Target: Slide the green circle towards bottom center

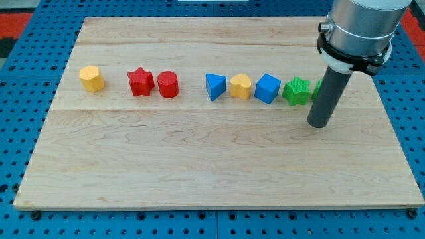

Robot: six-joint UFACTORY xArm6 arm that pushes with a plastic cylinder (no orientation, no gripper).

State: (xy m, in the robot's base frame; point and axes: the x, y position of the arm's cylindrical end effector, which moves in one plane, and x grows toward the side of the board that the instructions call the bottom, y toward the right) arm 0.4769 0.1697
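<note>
Tip (319, 123) seen bare, nothing grasped, planted near board's right edge. Green circle (318, 87) mostly hidden behind rod, just above tip toward top edge, beside green star (297, 91). Bottom centre lies down-left; circle is judged to need approach from upper right.

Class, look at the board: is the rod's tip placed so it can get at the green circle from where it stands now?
Probably yes. My tip sits right beside the green circle, which the rod mostly hides; nothing lies between them. The green star sits just to the view's left.
</note>
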